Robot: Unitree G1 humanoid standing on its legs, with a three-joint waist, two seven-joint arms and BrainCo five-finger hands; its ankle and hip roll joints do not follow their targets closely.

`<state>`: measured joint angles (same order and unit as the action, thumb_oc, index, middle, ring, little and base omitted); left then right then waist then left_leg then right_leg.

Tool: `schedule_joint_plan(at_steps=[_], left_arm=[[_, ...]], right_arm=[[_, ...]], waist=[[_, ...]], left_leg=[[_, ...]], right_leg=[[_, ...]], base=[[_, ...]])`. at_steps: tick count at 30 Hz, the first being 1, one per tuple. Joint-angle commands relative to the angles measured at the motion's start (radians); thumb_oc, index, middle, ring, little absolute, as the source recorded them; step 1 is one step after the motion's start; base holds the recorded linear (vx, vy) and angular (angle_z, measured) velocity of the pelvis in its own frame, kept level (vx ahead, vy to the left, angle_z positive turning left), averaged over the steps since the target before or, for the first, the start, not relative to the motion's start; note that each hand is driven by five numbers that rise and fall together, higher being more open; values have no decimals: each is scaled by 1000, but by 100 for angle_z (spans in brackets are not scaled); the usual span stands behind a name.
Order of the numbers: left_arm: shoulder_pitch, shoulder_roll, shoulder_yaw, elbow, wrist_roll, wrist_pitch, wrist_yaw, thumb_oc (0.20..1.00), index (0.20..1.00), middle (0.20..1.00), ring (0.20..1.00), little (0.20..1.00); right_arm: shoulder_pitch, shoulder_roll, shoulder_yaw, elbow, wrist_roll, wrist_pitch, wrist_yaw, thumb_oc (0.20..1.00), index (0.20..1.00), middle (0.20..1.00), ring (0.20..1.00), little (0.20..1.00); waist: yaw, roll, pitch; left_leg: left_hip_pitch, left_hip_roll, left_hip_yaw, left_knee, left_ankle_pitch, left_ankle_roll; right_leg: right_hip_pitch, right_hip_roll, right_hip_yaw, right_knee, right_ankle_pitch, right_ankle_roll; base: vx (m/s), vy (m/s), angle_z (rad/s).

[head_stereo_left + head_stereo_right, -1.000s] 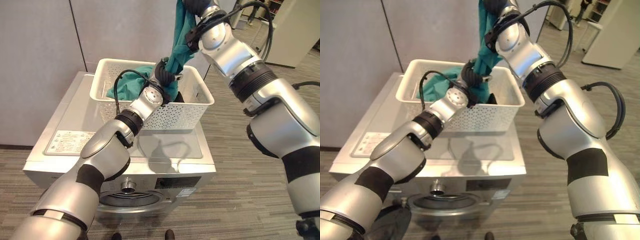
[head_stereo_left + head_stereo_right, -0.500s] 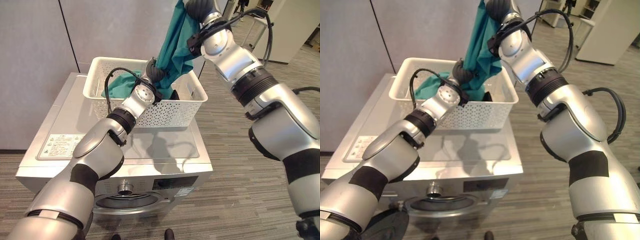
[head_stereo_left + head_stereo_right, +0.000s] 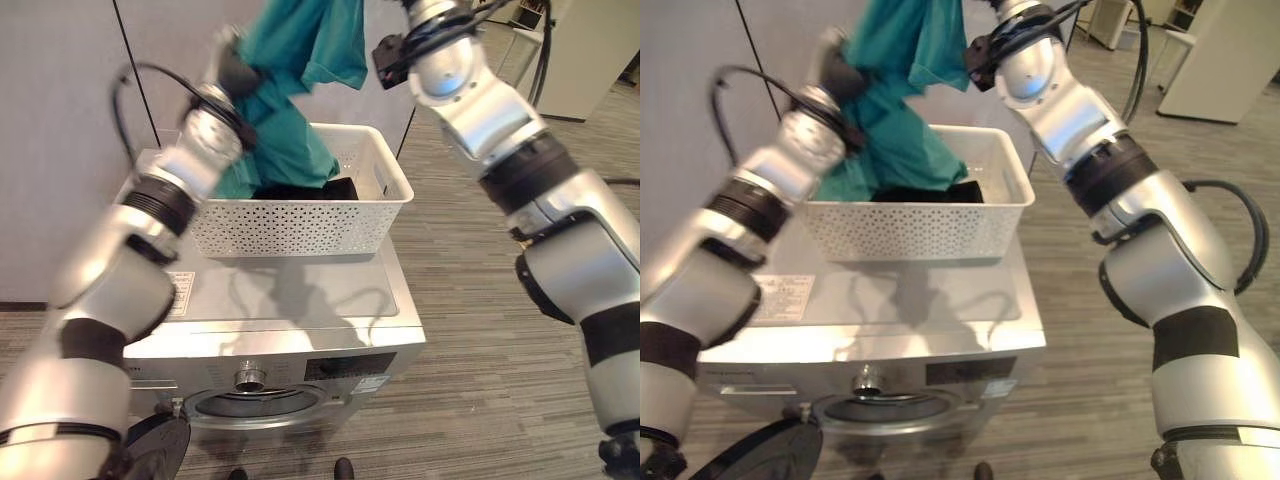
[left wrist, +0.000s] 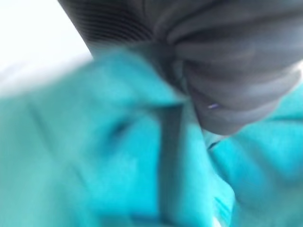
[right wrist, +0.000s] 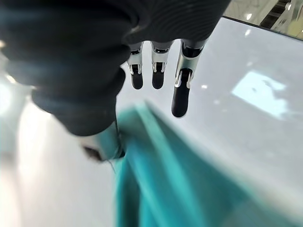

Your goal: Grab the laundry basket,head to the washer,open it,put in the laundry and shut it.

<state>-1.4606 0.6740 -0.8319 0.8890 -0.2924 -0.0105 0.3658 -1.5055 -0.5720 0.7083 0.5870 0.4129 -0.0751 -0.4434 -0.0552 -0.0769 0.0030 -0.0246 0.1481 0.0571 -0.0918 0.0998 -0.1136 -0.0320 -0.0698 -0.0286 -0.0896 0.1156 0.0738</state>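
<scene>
**Teal cloth held high over the basket**

Teal fabric, a big soft garment [image 3: 290, 60], hangs up in the air above the white perforated plastic laundry basket [image 3: 300, 225], and both arms are up there with it. The left hand [image 3: 235, 70] is raised at the cloth's left edge, its dark ribbed cover pressed into the folds; in its own wrist view the teal cloth lies right against the cover, but the fingers are hidden, so I cannot tell whether they are curled or straight. The right hand [image 5: 156, 75] is up at the top of the cloth. Its wrist view shows the dark-tipped fingers [image 5: 181, 97] hanging straight and relaxed, with the teal garment just past them and the thumb down beside the fabric's edge.

Below, the lower end of the garment drops into the left part of the basket, and a dark piece of laundry [image 3: 310, 188] lies in the bottom beside it. The basket sits on the flat top of the silver-grey front-loading washing machine [image 3: 290, 320]. Down at the front, the washer's round door [image 3: 760, 455] stands swung open to the left.
</scene>
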Motion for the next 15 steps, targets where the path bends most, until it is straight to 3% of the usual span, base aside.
schedule_joint_plan(at_steps=[1,7,9,10,15], left_arm=[[-246,-2,-38,56,59,-69,60,200,200,200,200,200],[-253,129,34,-43,46,-100,97,200,200,200,200,200],[-250,126,29,-46,46,-99,97,200,200,200,200,200],[-278,158,51,-56,32,-113,106,200,200,200,200,200],[-339,165,25,-46,35,-124,101,200,200,200,200,200]], right_arm=[[-49,-134,-41,11,-47,-68,-52,1000,1000,1000,1000,1000],[224,-186,-234,-234,-147,-119,-71,1000,1000,1000,1000,1000],[247,-186,-250,-253,-155,-112,-71,1000,1000,1000,1000,1000],[407,-163,-325,-358,-197,-139,-56,1000,1000,1000,1000,1000],[646,-156,-383,-498,-240,-134,24,1000,1000,1000,1000,1000]], waist=[[60,63,9],[58,95,3],[59,89,-2],[53,109,-2],[52,117,-12]], left_leg=[[49,35,-128,5,-114,12],[57,33,-129,5,-118,16],[58,33,-130,5,-118,16],[58,32,-129,5,-117,18],[59,32,-132,5,-117,17]], right_leg=[[25,-54,-17,2,-119,67],[33,-59,-20,2,-126,66],[35,-59,-21,2,-126,66],[35,-63,-23,2,-126,67],[40,-67,-33,2,-127,70]], base=[[10,10,6],[5,2,2],[6,0,4],[7,-4,3],[-1,-3,2]])
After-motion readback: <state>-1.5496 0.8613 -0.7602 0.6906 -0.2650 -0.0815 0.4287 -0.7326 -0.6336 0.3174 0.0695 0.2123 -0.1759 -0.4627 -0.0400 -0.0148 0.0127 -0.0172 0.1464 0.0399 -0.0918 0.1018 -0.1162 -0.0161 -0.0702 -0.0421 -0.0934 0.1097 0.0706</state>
